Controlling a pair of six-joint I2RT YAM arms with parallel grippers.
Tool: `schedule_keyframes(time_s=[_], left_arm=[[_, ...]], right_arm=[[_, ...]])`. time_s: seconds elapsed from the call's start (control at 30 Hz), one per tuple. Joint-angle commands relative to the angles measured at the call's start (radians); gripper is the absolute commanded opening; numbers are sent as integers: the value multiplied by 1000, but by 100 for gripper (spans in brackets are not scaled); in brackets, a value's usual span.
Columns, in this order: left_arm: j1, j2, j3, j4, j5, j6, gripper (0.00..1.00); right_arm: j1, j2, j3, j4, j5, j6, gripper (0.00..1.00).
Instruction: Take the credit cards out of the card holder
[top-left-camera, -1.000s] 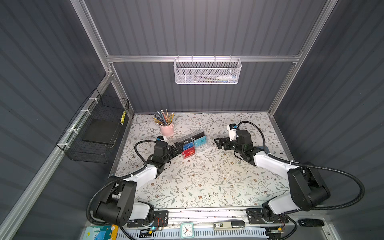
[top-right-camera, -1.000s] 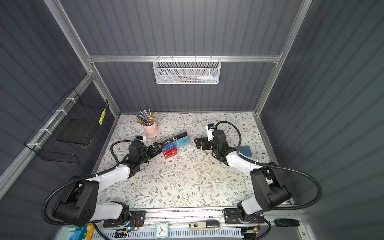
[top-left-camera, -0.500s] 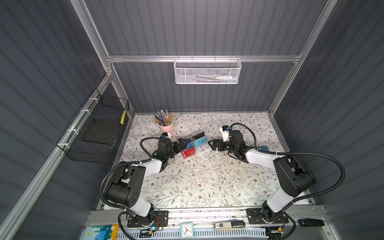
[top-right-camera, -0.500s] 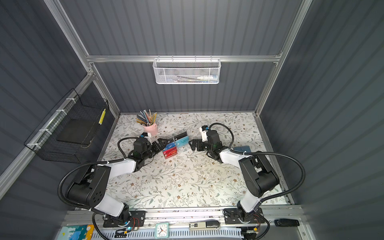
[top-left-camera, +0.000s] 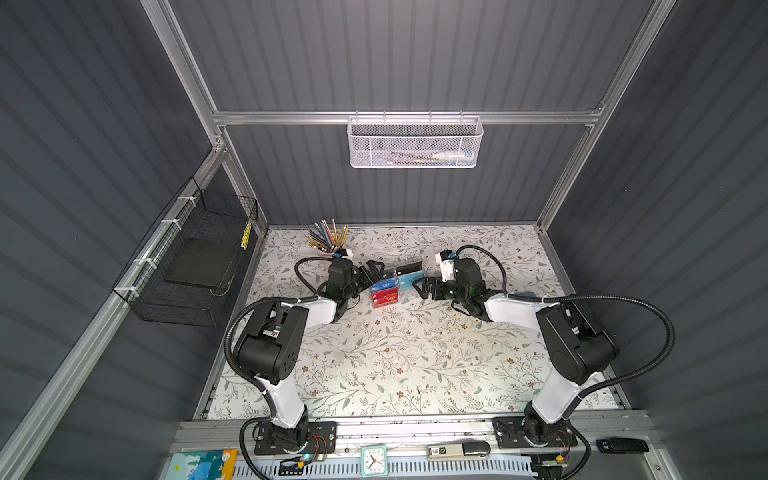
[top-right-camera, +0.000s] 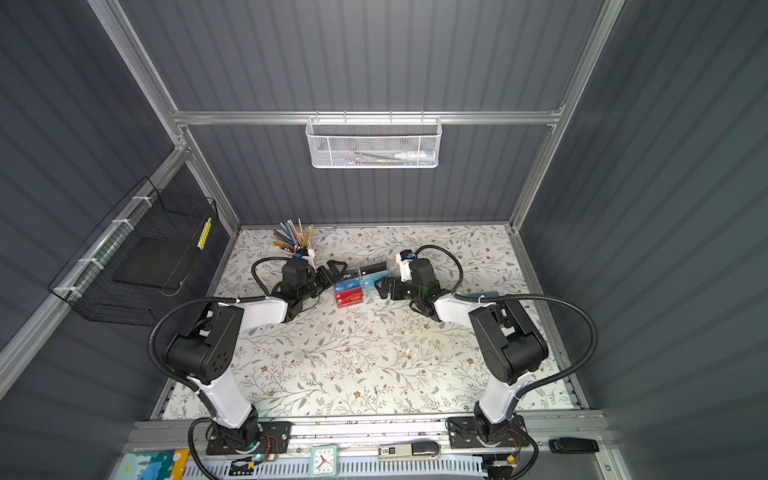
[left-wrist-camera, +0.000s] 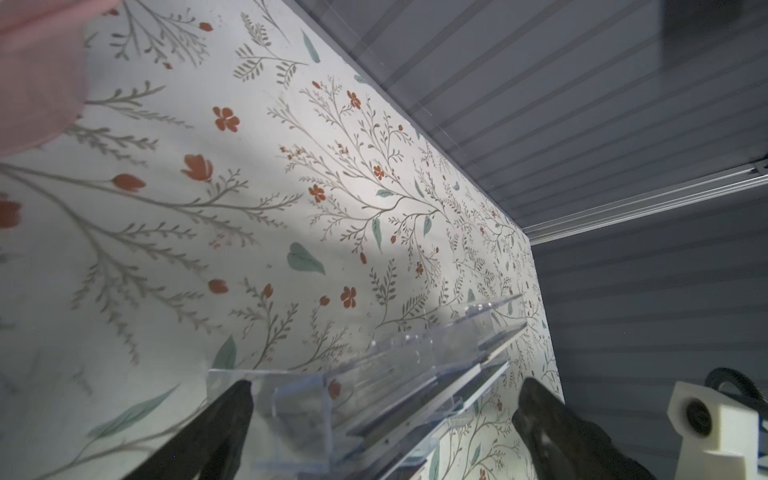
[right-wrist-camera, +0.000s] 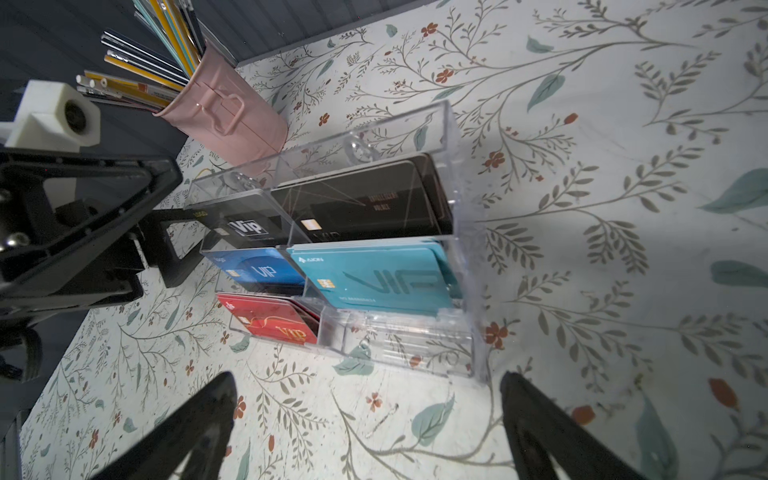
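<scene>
Status: left jaws and right jaws wide open, empty, flanking clear card rack (right-wrist-camera: 469, 270) of VIP cards (right-wrist-camera: 374, 274). Sought card holder (top-left-camera: 524, 294) on tabletop (top-left-camera: 415, 353), half-hidden behind right forearm (top-left-camera: 511, 309); credit cards unseen. Risk: jaws close on rack, wrong cards pulled.

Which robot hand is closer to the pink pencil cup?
Left. The left gripper is near the pink cup, at one end of the card rack. The right gripper is at the rack's other end, farther away.
</scene>
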Motion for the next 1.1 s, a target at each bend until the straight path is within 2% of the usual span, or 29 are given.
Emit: schedule_keyframes(time_s=[0.0,0.37,0.53,0.67,1.07], left_arm=[[-10,47,82,-15,24,16,100],[-36,131,240,-114,45,75,100],[-35,84,263,-258,-22,168,100],[-36,47,250,-342,-87,227,100],[-72,-66,132,-400,-190,305,100]], right_arm=[[3,15,33,-8,-5,-6,99],[-20,9,29,-81,97,-4,99],[-32,1,20,-109,107,-18,99],[-43,18,15,-101,97,-18,99],[-41,97,59,-58,12,21,99]])
